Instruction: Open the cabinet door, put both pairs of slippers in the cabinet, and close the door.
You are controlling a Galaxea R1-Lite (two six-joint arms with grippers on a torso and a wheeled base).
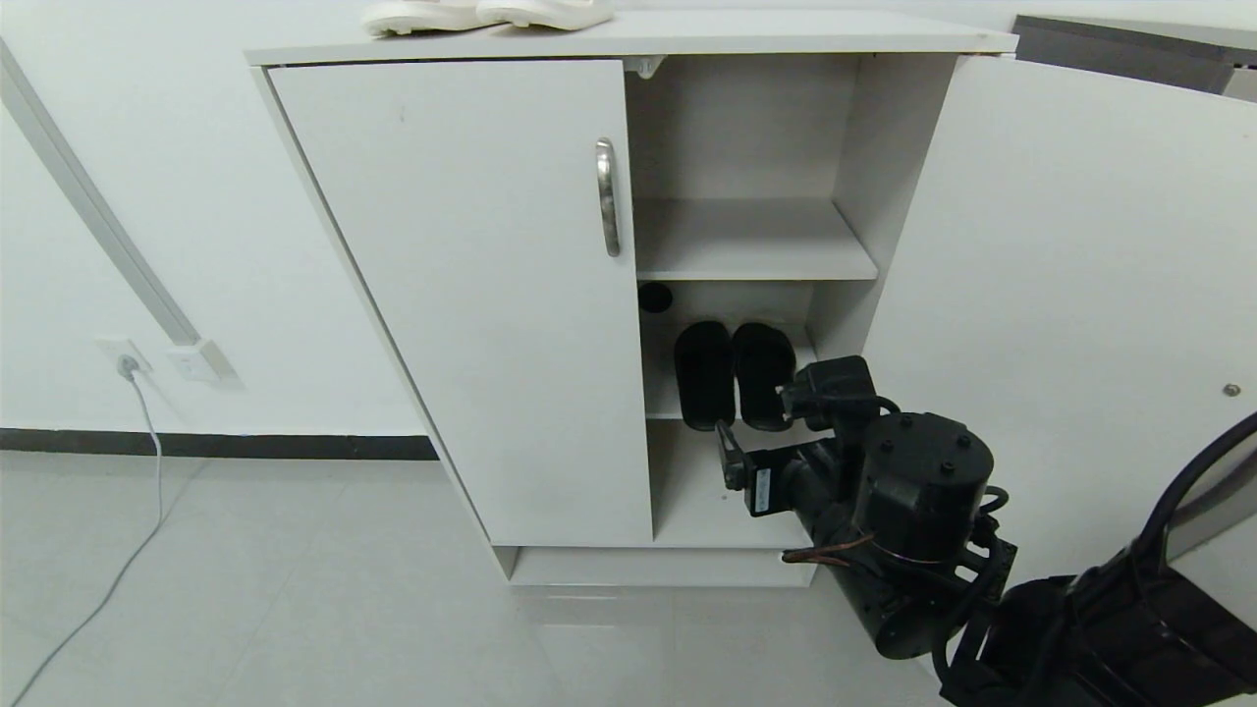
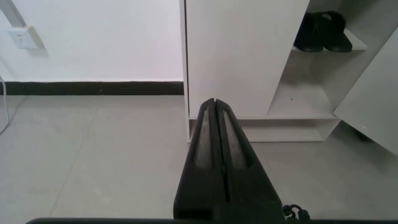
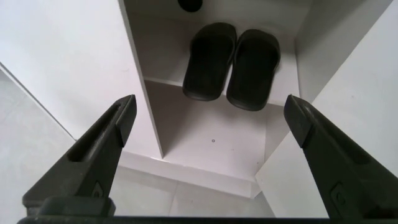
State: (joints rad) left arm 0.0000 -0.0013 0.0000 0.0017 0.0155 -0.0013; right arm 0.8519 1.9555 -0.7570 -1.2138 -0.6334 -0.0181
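A pair of black slippers (image 1: 735, 373) (image 3: 230, 62) (image 2: 323, 32) lies side by side on the cabinet's middle shelf (image 1: 668, 405), heels overhanging its front edge. A pair of white slippers (image 1: 491, 14) rests on the cabinet top. My right gripper (image 1: 761, 427) (image 3: 210, 106) hangs open just in front of the open compartment, slightly below the black slippers and holding nothing. My left gripper (image 2: 214, 106) is shut and empty, low over the floor, away from the cabinet's front.
The cabinet's right door (image 1: 1061, 295) is swung wide open beside my right arm. Its left door (image 1: 471, 295) stays closed, with a metal handle (image 1: 608, 196). The upper shelf (image 1: 746, 245) and bottom shelf (image 3: 205, 140) are bare. A wall socket (image 1: 128, 365) with a cable sits at the left.
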